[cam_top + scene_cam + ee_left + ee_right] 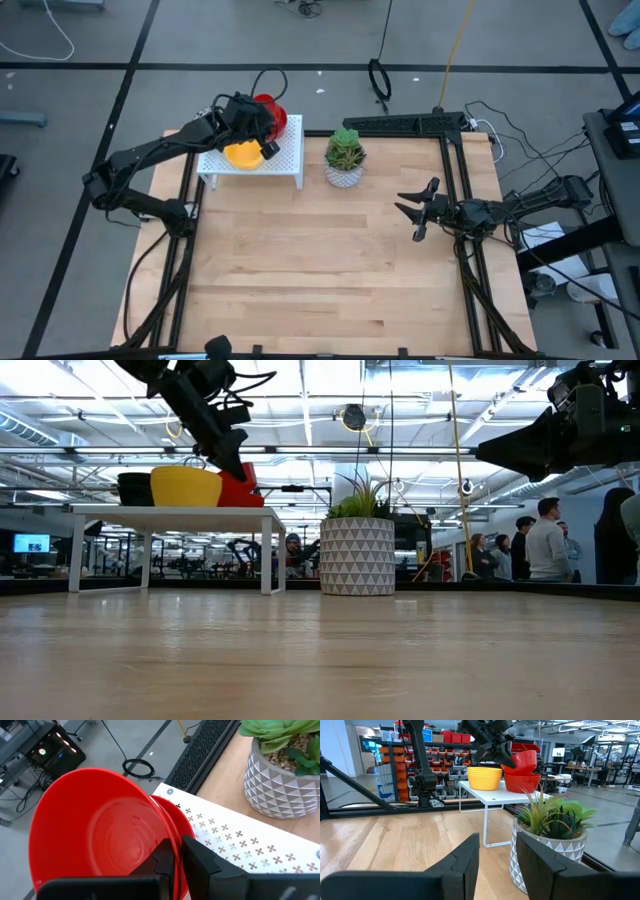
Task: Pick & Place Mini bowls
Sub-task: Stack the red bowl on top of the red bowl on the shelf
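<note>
Mini bowls (243,153) on white perforated stand (285,160) — wood table (320,270), open workshop beyond

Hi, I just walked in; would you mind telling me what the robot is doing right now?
The left gripper is pinching the rim of a tilted red mini bowl atop the red stack on the white rack, beside the yellow bowls. The right gripper waits open over the table's right side, near the potted plant.
</note>
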Robot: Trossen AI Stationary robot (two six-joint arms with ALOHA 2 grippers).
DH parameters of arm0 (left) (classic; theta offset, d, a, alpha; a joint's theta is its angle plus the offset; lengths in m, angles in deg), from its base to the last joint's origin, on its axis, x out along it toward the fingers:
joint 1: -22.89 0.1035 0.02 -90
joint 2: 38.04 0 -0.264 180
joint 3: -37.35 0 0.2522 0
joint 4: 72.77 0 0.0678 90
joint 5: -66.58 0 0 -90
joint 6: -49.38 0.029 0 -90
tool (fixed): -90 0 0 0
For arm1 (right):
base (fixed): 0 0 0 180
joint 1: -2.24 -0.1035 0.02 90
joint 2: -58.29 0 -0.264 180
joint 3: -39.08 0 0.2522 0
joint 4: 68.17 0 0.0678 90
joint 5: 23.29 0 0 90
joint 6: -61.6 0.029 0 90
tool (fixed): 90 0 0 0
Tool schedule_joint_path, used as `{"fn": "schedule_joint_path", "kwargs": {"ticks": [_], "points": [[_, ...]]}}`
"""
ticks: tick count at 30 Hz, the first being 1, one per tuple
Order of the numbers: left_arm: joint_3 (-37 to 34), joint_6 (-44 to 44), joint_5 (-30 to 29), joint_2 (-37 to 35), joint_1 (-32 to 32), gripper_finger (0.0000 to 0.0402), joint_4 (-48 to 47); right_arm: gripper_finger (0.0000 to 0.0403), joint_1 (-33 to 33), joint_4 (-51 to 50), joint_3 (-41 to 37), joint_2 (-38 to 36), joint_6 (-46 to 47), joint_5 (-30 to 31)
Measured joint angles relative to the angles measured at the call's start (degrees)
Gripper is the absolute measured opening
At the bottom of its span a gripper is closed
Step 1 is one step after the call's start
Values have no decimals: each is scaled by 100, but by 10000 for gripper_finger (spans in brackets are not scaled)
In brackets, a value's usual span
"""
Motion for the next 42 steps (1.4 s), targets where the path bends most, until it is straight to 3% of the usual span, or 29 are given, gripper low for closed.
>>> {"fn": "schedule_joint_path", "kwargs": {"ticks": [42], "points": [[0,135,140,516,31,40,248,116,0,0,0,2,0,0]]}}
